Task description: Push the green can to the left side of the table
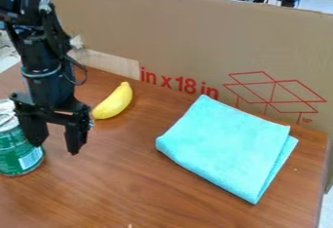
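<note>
At nine o'clock in our view, a black gripper hangs over a brown wooden table, its two fingers apart with nothing between them. Just at its nine o'clock, we see a green can, partly overlapped by one finger; we cannot tell whether they touch. Between the gripper's one and two o'clock lies a yellow banana. At its three o'clock, well apart, rests a folded turquoise cloth.
</note>
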You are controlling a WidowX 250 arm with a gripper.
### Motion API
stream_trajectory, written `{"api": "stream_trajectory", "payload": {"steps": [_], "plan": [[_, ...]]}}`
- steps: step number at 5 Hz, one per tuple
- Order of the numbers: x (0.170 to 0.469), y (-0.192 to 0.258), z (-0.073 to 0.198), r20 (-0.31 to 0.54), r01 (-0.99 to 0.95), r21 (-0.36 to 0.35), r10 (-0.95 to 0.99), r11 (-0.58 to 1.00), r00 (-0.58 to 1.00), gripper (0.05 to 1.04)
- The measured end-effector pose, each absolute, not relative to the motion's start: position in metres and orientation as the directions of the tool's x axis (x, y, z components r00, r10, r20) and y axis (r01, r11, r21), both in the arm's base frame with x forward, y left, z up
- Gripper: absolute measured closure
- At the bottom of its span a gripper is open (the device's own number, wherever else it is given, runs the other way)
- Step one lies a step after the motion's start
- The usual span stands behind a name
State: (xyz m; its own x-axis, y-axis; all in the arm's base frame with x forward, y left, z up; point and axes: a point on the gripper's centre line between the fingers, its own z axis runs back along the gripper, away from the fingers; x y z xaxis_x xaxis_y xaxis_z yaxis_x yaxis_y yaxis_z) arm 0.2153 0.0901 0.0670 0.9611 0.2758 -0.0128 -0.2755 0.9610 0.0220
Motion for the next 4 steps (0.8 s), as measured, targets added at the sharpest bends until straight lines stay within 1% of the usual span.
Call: {"api": "stream_trajectory", "payload": {"steps": [1, 2, 3, 4], "plan": [[0.204, 0.095, 0.084, -0.034, -0.287, 0.079, 0.29, 0.955, 0.956, 0.083], [0.196, 0.098, 0.105, -0.067, -0.294, 0.114, 0.302, 0.949, 0.951, 0.083], [0.196, 0.076, 0.128, -0.075, -0.147, 0.088, 0.154, 0.985, 0.985, 0.083], [0.198, 0.054, 0.143, -0.016, -0.054, 0.061, 0.055, 0.997, 0.998, 0.083]]}}
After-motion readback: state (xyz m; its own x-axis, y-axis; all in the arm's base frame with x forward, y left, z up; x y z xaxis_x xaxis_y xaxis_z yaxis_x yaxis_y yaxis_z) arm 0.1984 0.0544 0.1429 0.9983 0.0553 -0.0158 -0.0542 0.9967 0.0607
